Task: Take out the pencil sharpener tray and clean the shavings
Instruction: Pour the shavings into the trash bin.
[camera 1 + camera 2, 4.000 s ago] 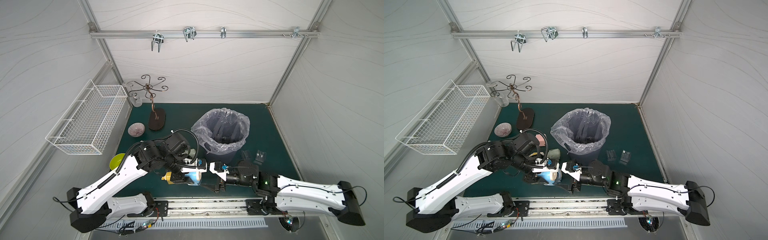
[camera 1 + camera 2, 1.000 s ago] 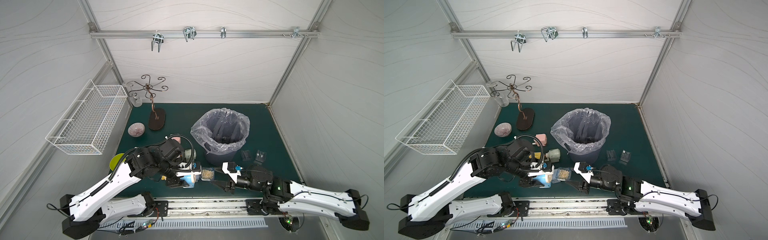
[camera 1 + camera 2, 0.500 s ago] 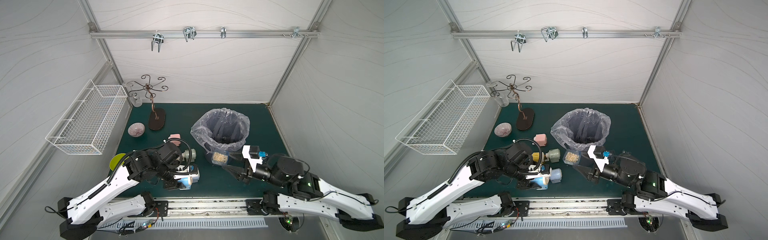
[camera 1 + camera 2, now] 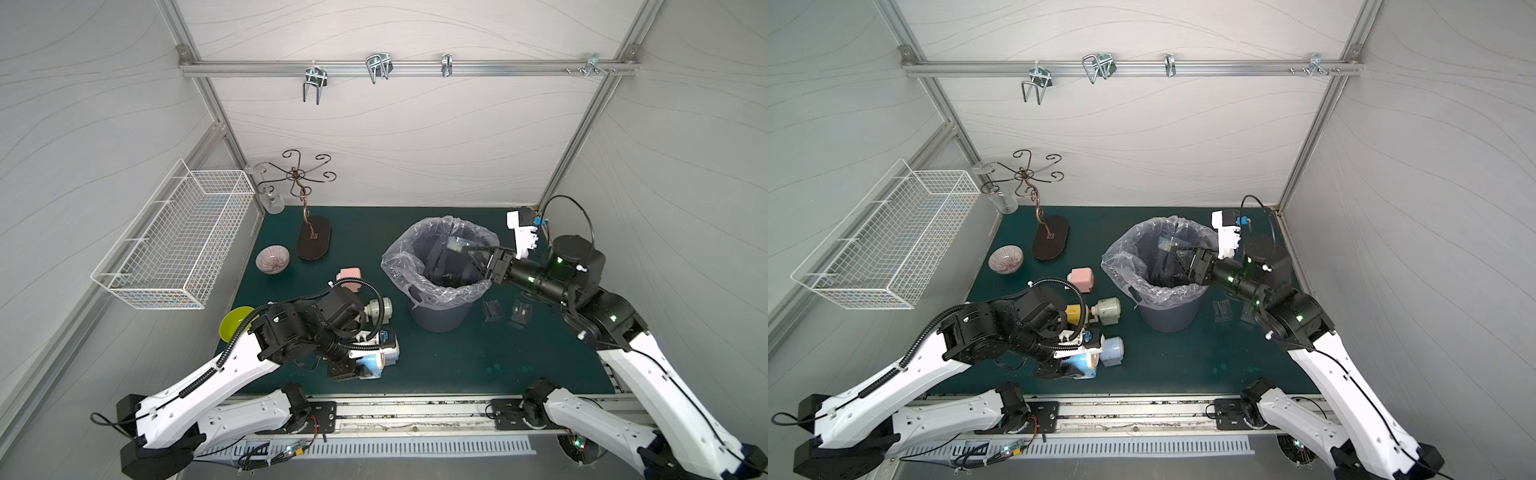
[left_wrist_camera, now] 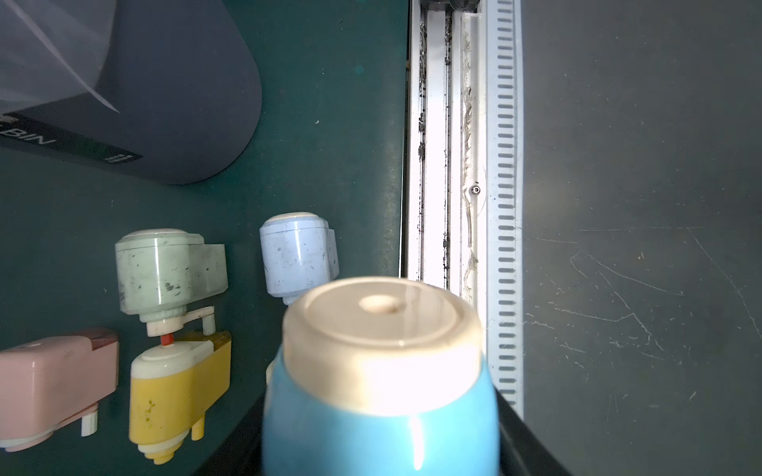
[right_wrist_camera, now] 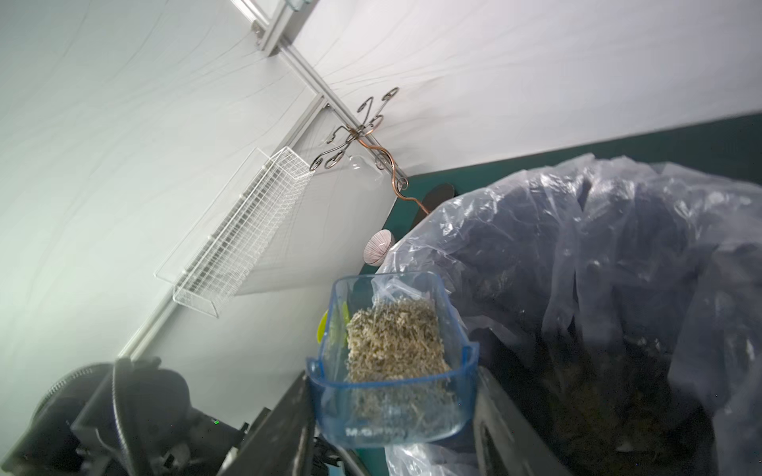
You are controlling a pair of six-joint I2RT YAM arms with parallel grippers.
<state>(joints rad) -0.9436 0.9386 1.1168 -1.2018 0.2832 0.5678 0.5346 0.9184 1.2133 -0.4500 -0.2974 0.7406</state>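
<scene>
The right claw (image 6: 391, 412) grips the tray (image 6: 457, 329) of shavings (image 6: 391, 342) over the bin (image 4: 436, 316); left claw (image 5: 383, 432) grips the blue sharpener (image 5: 379, 362).

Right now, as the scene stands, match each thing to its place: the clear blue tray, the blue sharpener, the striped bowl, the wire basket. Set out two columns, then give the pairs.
1 clear blue tray
2 blue sharpener
3 striped bowl
4 wire basket

A hung on the side wall
B in the left gripper
C in the right gripper, over the bin
D on the mat by the stand

Pairs: 1-C, 2-B, 3-D, 4-A.
</scene>
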